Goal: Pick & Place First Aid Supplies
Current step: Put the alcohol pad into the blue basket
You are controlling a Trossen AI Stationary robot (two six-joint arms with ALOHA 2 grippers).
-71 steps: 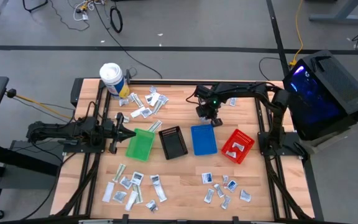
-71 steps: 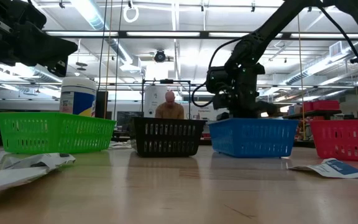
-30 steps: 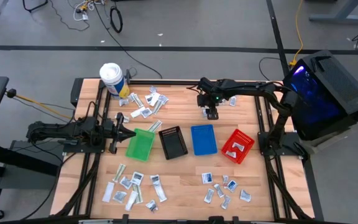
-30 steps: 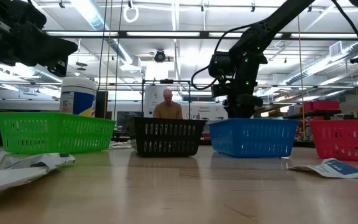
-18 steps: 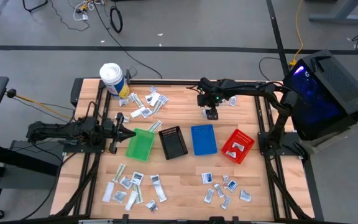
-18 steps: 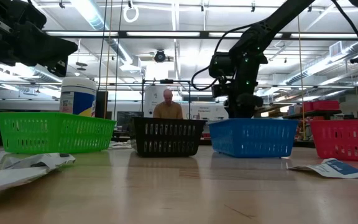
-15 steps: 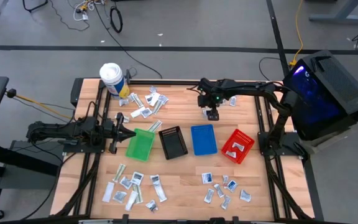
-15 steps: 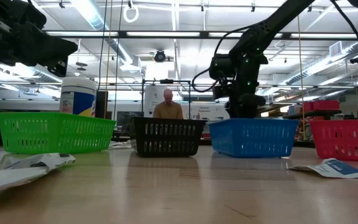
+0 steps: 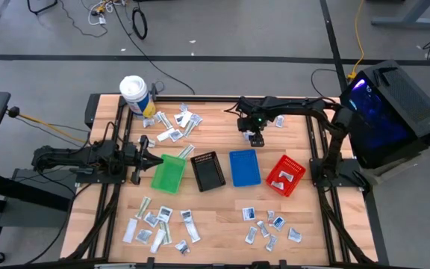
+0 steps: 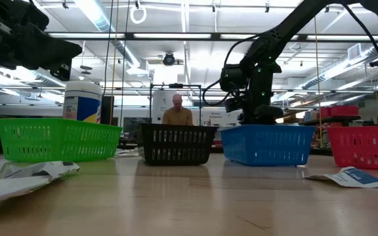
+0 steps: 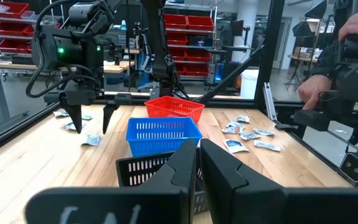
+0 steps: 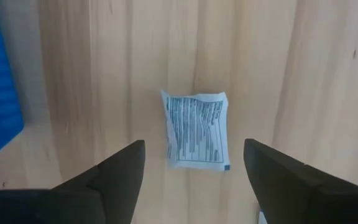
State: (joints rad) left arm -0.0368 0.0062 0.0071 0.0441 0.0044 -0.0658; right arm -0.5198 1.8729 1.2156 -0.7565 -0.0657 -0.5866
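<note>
My right gripper [image 9: 256, 139] points down, open, over the table's far middle, just beyond the blue bin [image 9: 245, 167]. A small white printed sachet [image 12: 196, 129] lies flat on the wood below it, between the two fingers and apart from both. In the left wrist view the gripper [image 11: 89, 118] hangs just above the sachet [image 11: 92, 140]. My left gripper [image 9: 157, 159] waits shut and level at the table's left, beside the green bin [image 9: 169, 173]. More first aid supplies lie in heaps at the far left [image 9: 174, 125], near left [image 9: 159, 224] and near right [image 9: 269, 226].
Green, black [image 9: 208, 170], blue and red [image 9: 285, 175] bins stand in a row across the middle; the red one holds white sachets. A white tub [image 9: 134, 96] stands at the far left corner. A few sachets [image 9: 278, 121] lie at the far right. A person [image 10: 178, 111] stands beyond the table.
My right gripper has opened above the sachet beneath it and tipped slightly.
</note>
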